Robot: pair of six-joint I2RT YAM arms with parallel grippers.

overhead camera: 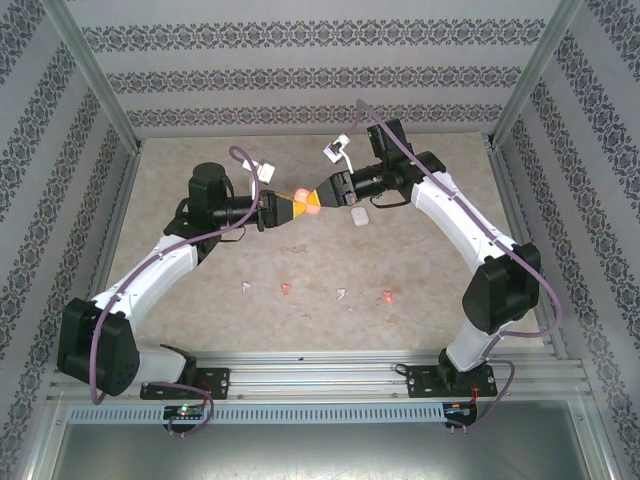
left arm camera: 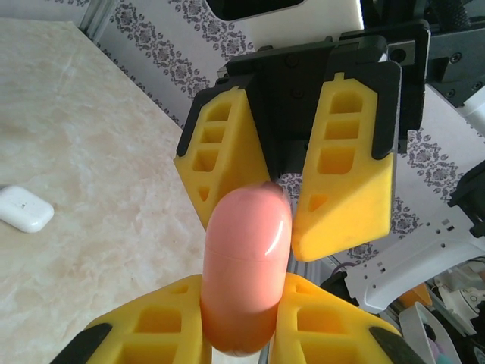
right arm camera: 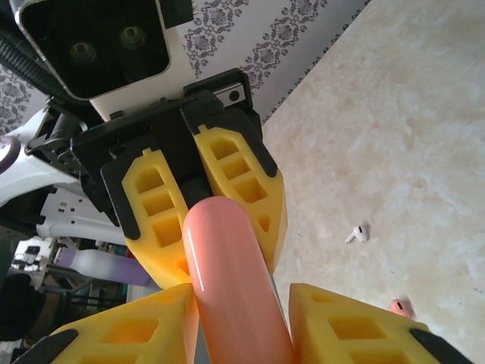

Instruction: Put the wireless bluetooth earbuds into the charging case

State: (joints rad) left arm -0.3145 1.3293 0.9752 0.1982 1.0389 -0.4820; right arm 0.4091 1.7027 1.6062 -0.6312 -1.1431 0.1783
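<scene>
A salmon-pink charging case hangs in the air above the middle of the table, between my two grippers, which meet nose to nose. My left gripper is shut on the case's lower half. My right gripper stands open around its other end: one finger touches it, the other is a gap away. On the table in front lie several earbuds in a row: white, pink, white, pink. The right wrist view catches a white earbud and a pink one.
A closed white case lies on the table just right of the grippers, also seen in the left wrist view. Patterned walls and metal posts enclose the table on three sides. The arm bases sit at the near rail.
</scene>
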